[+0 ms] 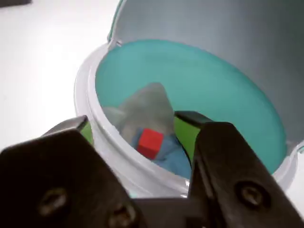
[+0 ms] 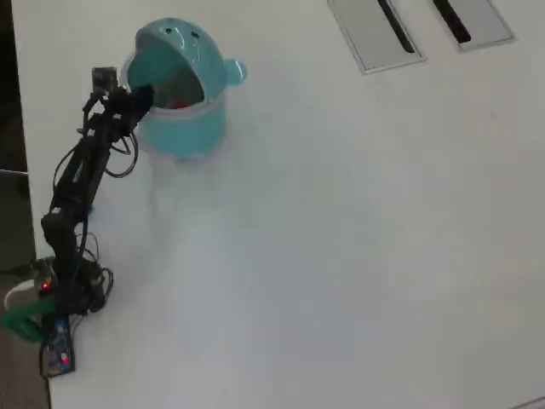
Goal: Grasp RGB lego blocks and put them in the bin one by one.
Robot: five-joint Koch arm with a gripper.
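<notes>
no readable text, labels or numbers, views perhaps too blurry

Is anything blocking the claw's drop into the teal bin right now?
The bin's rim does. The flip lid is swung back, and the claw straddles the clear rim of the teal plastic bin. Inside lie a small red block and something blue.

1. Bin: teal inside and out, with a clear whitish rim; two dark dots on the lid.
2. Red block, lying on a blue patch inside the bin.
3. Gripper: black, with yellow-green finger pads.
4. Table: plain white.
</notes>
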